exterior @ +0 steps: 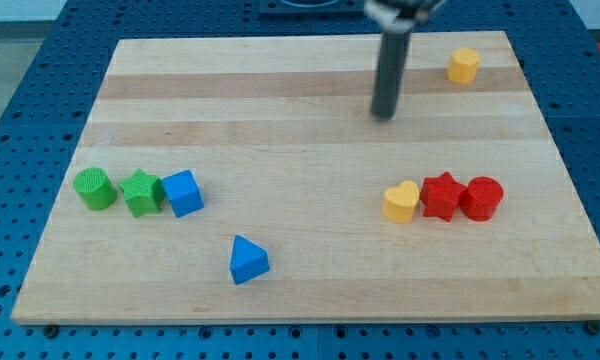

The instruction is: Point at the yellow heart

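Board (310, 150) looks like pale wood w/ smooth stripes – blocks, e.g. yellow heart (401, 201), look like matt plastic; rod (387, 80) dark, dull.

Yellow heart (401, 201): small solid block, lying flat on the wooden board (280, 140), right of centre, lower half. Leftmost in a row of three, touching the red star (441, 195) on the view's right. Well below my tip (383, 115).
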You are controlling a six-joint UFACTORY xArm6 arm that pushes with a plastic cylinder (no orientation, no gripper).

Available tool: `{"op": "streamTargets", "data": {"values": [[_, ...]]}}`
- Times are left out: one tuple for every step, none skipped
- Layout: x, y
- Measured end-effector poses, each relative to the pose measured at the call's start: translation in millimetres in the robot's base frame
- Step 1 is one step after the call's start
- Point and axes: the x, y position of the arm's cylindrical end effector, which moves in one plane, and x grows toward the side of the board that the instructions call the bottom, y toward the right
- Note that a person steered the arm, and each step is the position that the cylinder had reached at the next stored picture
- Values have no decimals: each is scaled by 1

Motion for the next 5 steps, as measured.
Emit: {"op": "streamTargets", "data": {"values": [[101, -80], [105, -101], [152, -93], [144, -68], [133, -42]]}}
